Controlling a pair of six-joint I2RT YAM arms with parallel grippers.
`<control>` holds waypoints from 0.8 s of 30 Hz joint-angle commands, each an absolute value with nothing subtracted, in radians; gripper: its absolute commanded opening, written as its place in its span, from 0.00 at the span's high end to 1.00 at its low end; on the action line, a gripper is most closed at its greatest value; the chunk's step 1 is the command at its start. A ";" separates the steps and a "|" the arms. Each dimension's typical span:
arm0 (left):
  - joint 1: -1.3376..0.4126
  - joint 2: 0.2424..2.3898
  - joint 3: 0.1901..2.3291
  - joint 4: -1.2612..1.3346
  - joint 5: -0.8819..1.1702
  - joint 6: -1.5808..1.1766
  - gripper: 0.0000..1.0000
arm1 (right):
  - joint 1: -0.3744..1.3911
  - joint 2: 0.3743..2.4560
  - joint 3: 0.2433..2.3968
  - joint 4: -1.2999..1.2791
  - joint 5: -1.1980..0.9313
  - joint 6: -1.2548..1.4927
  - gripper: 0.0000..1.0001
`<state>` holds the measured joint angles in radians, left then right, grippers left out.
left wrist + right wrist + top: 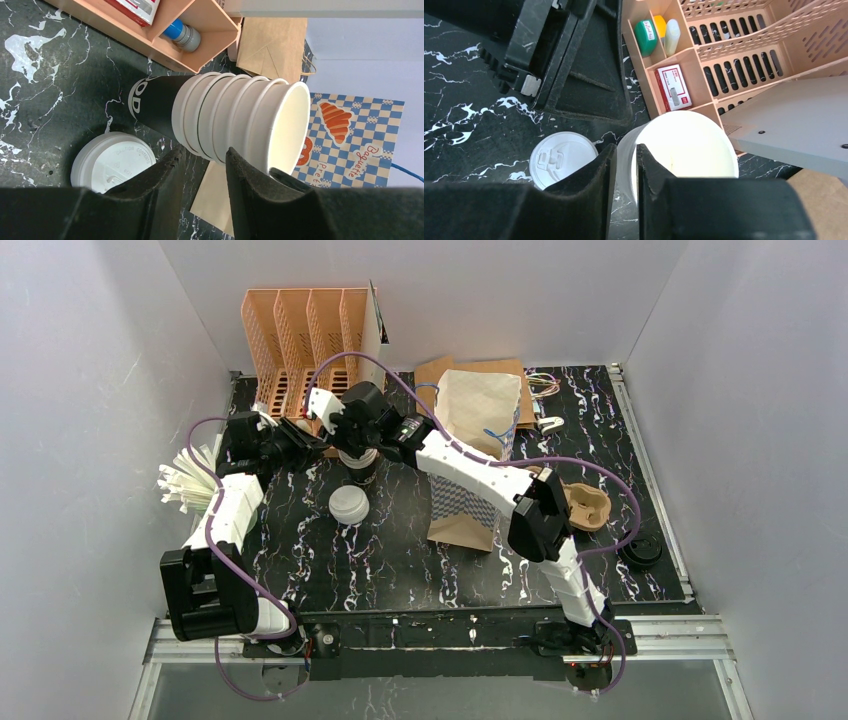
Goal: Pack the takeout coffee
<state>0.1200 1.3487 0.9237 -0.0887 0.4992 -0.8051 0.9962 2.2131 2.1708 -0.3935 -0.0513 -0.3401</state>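
Top view: nested paper cup stack [358, 462] upper centre, domed plastic lid [349, 504] just below, moulded pulp tray [588, 506] far right.

Left wrist: left gripper [205, 152] fingers spread beside rolled rims.

Right wrist: right gripper [626, 150] open astride top cup [689, 145] thin wall. I fear nested cups lifting together, or wall creasing.

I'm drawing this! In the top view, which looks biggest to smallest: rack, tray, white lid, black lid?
1. The rack, by far the largest.
2. The tray, though the right arm hides part of it.
3. The white lid and black lid look about alike, so I won't rank them.
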 commanded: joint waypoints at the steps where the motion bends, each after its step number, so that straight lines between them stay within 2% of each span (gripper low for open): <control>1: 0.113 1.339 0.935 -0.125 0.497 -0.804 0.67 | 1.001 2.132 2.213 -0.347 -0.036 -0.345 0.69; 6: 0.106 1.332 0.944 -0.126 0.500 -0.811 0.67 | 1.000 2.125 2.197 -0.352 -0.023 -0.345 0.69; 10: 0.104 1.322 0.949 -0.130 0.505 -0.813 0.64 | 0.999 2.130 2.192 -0.358 -0.006 -0.348 0.56; 18: 0.104 1.312 0.955 -0.137 0.502 -0.818 0.62 | 0.997 2.146 2.176 -0.359 0.021 -0.350 0.59; 24: 0.105 1.312 0.966 -0.137 0.518 -0.821 0.62 | 0.994 2.160 2.179 -0.363 0.024 -0.350 0.57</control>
<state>0.1081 1.3445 0.9257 -0.1139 0.4934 -0.8165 0.9958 2.1849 2.1693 -0.3897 0.0082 -0.3439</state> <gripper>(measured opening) 0.381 0.427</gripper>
